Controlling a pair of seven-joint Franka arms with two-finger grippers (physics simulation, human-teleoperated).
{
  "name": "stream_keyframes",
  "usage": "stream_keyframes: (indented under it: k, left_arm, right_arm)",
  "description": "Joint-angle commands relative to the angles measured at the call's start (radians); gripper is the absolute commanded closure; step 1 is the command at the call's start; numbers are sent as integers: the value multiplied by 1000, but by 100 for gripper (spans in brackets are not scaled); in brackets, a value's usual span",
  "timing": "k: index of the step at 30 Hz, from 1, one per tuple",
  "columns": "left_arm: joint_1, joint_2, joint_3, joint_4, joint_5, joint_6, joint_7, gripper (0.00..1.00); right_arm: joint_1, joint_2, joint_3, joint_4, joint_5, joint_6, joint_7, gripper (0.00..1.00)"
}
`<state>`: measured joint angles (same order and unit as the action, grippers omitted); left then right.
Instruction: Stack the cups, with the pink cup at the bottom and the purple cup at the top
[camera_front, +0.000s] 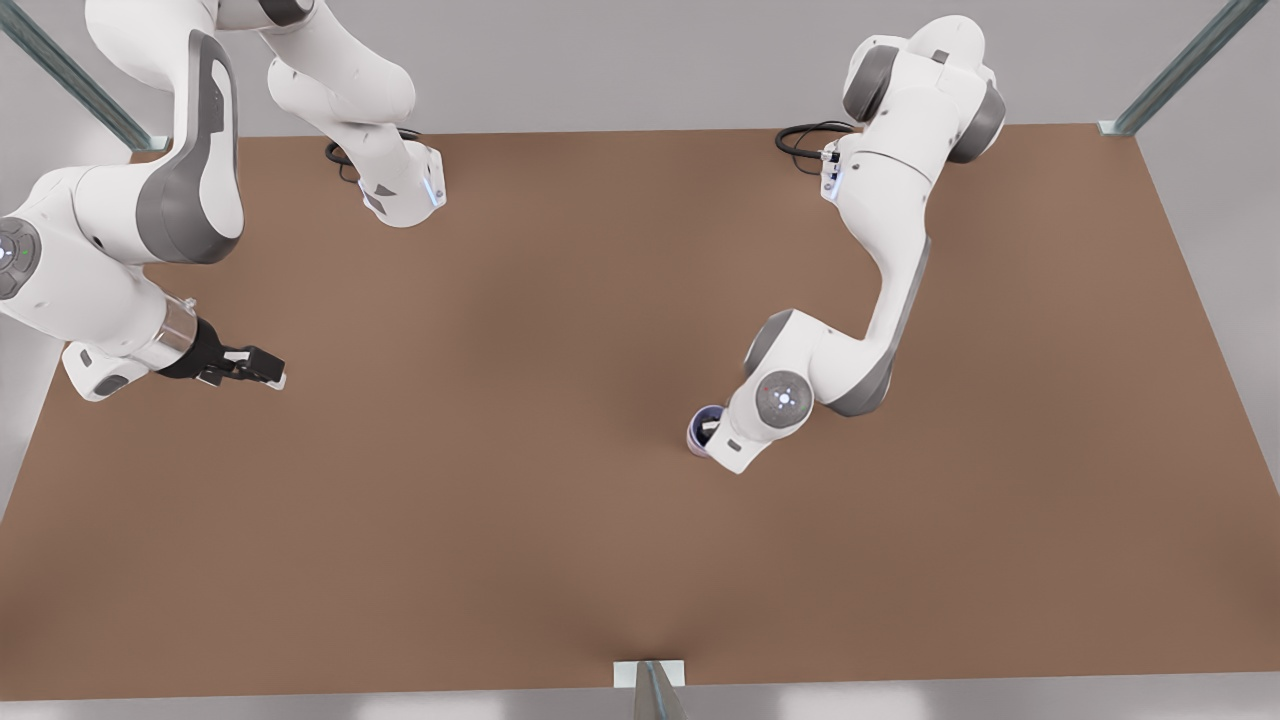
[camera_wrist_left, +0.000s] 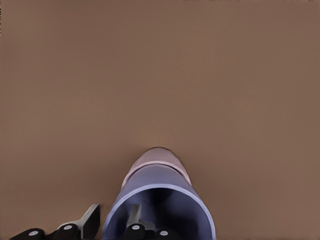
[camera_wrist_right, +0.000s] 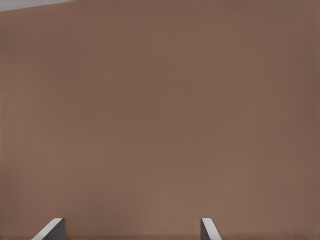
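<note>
The purple cup (camera_wrist_left: 165, 180) sits nested inside the pink cup (camera_wrist_left: 150, 159), whose pale rim band shows just below it. The stack stands upright on the brown table (camera_front: 560, 500), right of centre in the front view, where the purple cup (camera_front: 703, 414) peeks out from under an arm's wrist. My left gripper (camera_wrist_left: 112, 222) is over this stack, one finger inside the purple cup and one outside, open around its wall. My right gripper (camera_front: 262, 368) waits open above bare table near the front view's left edge, its fingertips (camera_wrist_right: 55, 227) wide apart.
Both arm bases (camera_front: 400, 190) stand along the table's far edge. Metal frame posts (camera_front: 655, 690) rise at the front edge's middle and the far corners. Bare tabletop lies between the two grippers.
</note>
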<state>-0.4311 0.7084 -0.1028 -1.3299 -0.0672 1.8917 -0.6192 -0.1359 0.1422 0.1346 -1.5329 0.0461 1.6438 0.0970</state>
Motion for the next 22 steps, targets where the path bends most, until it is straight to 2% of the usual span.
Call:
stream_keyframes:
  k: [1,5,9,11,12,14,15,16,17,22]
  left_arm:
    - [3,-1,0,0,17,-3,-16,0]
    - [29,-17,-3,0,15,-22,-10,0]
    - [35,-96,6,1,20,-132,19,0]
    - [48,-136,18,20,20,-250,68,0]
    - [52,-141,40,90,49,-318,87,0]
    - [95,-168,97,187,141,-496,489,0]
    - [100,-240,121,163,165,-499,506,0]
    - [120,-400,120,-37,178,-442,512,0]
    - [121,-466,121,-123,170,-382,497,0]
    - [127,-446,124,-100,168,-421,507,0]
  right_arm:
    - [-1,-1,0,0,1,1,23,0]
    - [1,-1,0,0,1,2,23,0]
    - [1,-1,0,0,1,1,23,0]
    - [-1,-1,0,0,1,1,23,0]
    - [4,-1,0,0,1,2,24,0]
    - [3,-1,0,0,1,1,24,0]
    - [4,-1,0,0,1,2,24,0]
    - [1,-1,0,0,1,1,23,0]
    - [2,-1,0,0,1,2,23,0]
    - [-2,-1,2,-1,1,-2,24,0]
